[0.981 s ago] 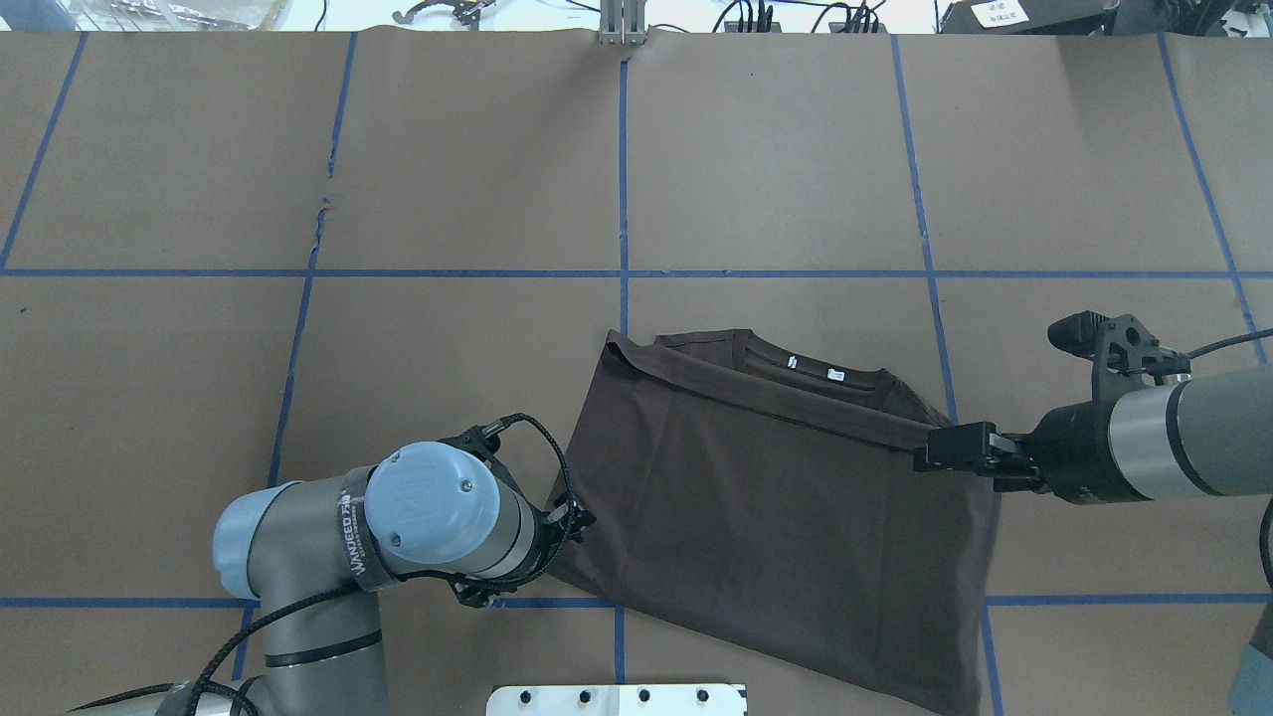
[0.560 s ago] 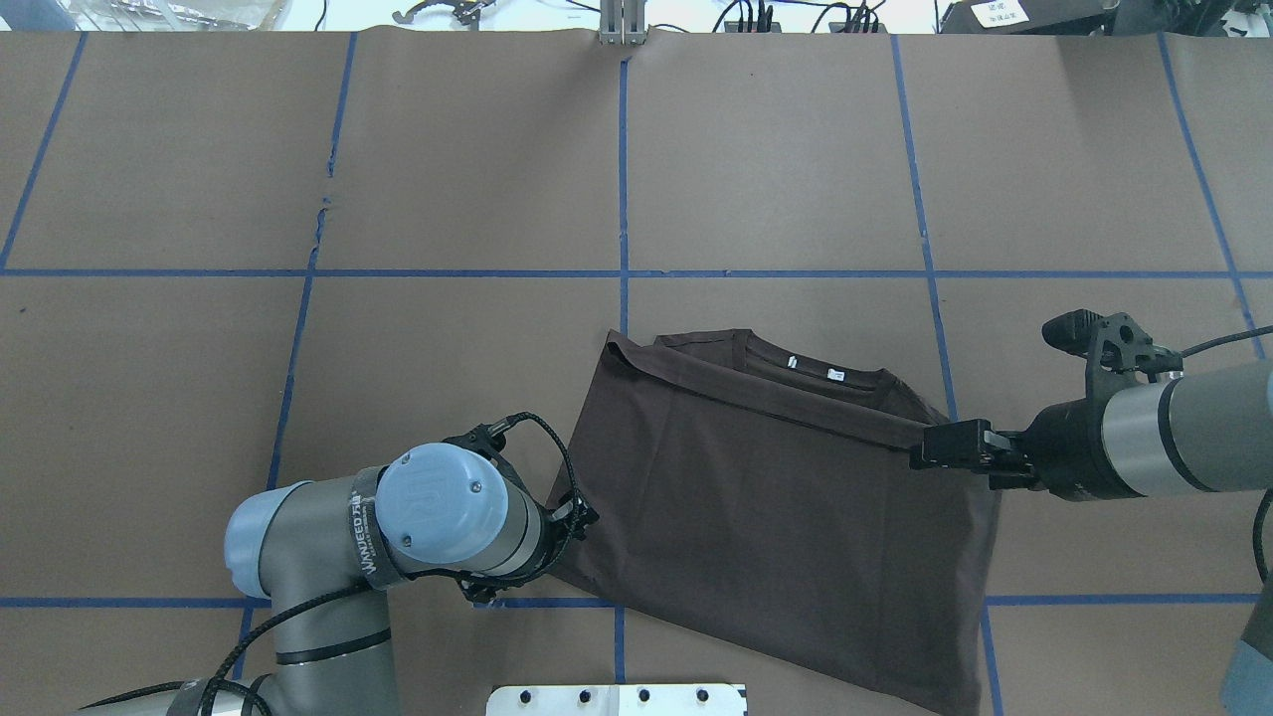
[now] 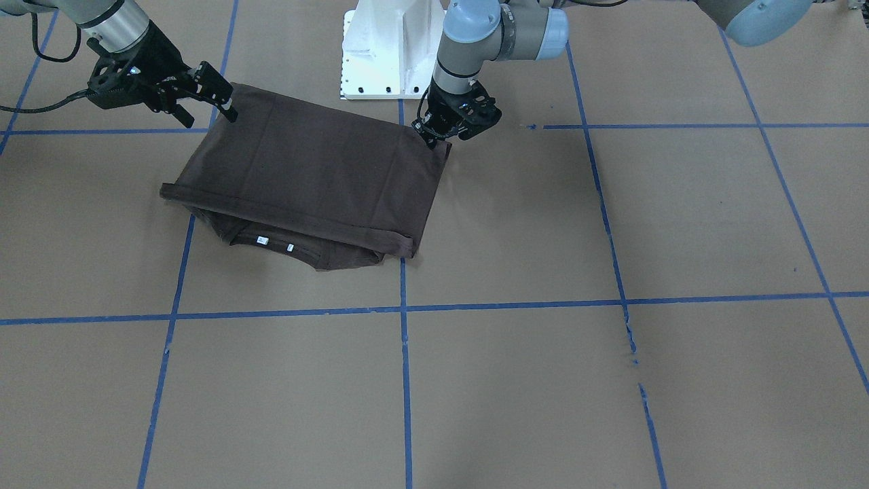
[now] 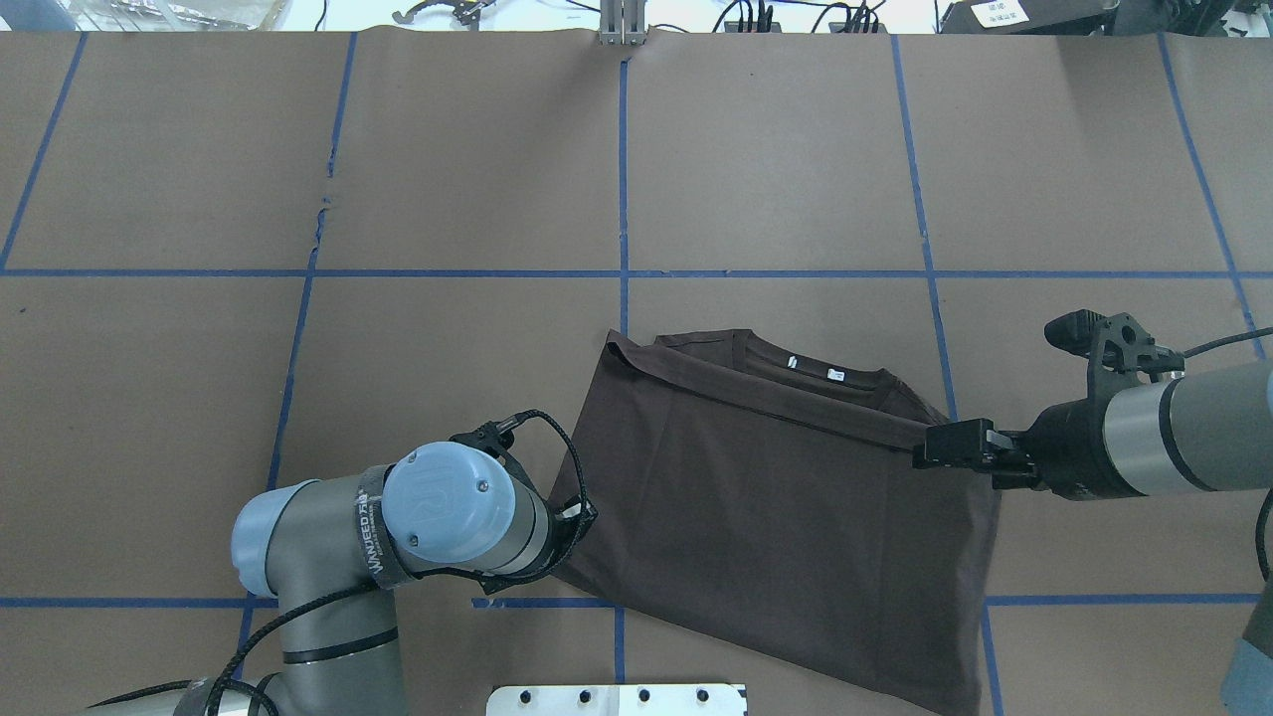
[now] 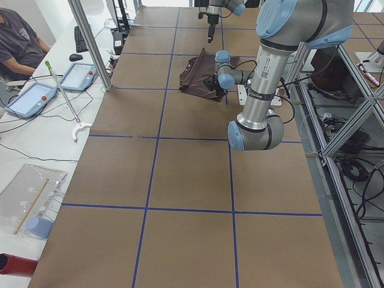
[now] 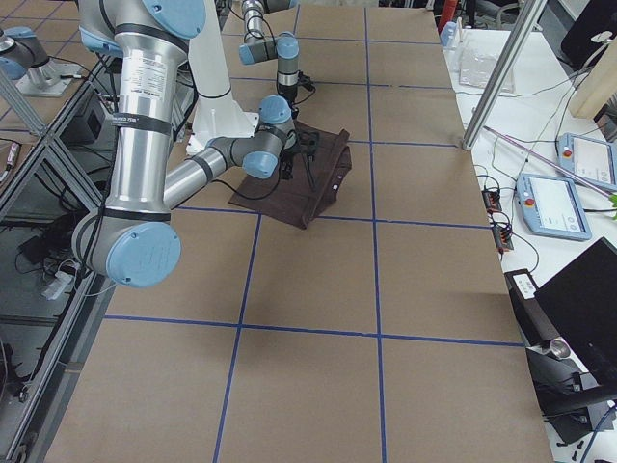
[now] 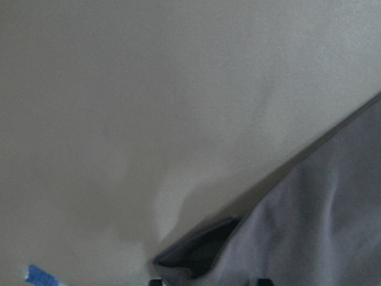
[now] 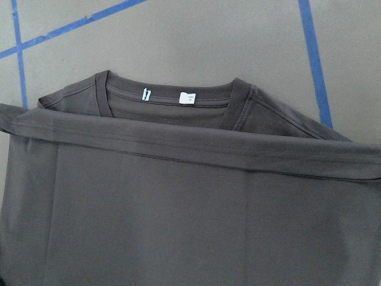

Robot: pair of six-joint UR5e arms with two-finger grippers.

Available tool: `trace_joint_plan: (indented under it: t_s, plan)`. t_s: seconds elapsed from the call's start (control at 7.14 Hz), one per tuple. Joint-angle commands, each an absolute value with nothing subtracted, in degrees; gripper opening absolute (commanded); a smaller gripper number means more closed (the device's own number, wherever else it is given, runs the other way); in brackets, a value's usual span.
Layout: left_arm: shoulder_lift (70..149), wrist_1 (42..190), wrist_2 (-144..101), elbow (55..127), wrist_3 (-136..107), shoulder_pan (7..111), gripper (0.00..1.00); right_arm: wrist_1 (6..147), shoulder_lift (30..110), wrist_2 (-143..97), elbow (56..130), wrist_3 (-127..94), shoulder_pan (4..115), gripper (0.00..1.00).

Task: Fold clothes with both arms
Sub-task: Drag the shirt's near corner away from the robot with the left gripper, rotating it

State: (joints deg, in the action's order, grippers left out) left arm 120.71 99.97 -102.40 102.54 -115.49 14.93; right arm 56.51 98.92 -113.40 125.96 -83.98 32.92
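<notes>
The folded dark brown T-shirt [image 4: 776,517] lies on the worktop [image 4: 448,179], just in front of the white pedestal [image 3: 400,47]. The left hand [image 3: 434,138] sits low at the shirt's pedestal-side corner, fingers slightly parted around it. The right hand [image 4: 927,452] hovers above the opposite side edge, fingers spread, holding nothing.

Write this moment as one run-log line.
garment: dark brown-grey knit T-shirt, folded | left end effector: at shirt corner, grip unclear | right end effector: open, beside shirt edge
</notes>
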Motion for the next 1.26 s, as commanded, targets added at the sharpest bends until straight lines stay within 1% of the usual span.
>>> trace_joint_plan:
  t_s: [0.0,0.42,0.56,0.84,1.12]
  plan:
    - [120.8,99.7,-102.6,103.4,-115.2,16.3,0.00,56.5,99.1,-113.5,125.9,-83.9,33.0,1.00]
    - [121.1,99.4,-102.6,102.5,-109.4,24.1,0.00,56.5,99.1,-113.4,125.6,-84.0,33.0,1.00]
    - [122.9,99.8,-102.6,100.1,-106.6,26.9,0.00,56.5,99.3,-113.4,125.6,-84.0,33.0,1.00]
    - [129.5,100.2,-102.4,89.4,-102.9,32.2,0.00,56.5,99.4,-113.0,125.5,-84.1,33.0,1.00]
    - [133.6,105.4,-102.3,78.5,-95.1,39.0,0.00,56.5,99.1,-112.7,125.6,-84.2,33.0,1.00]
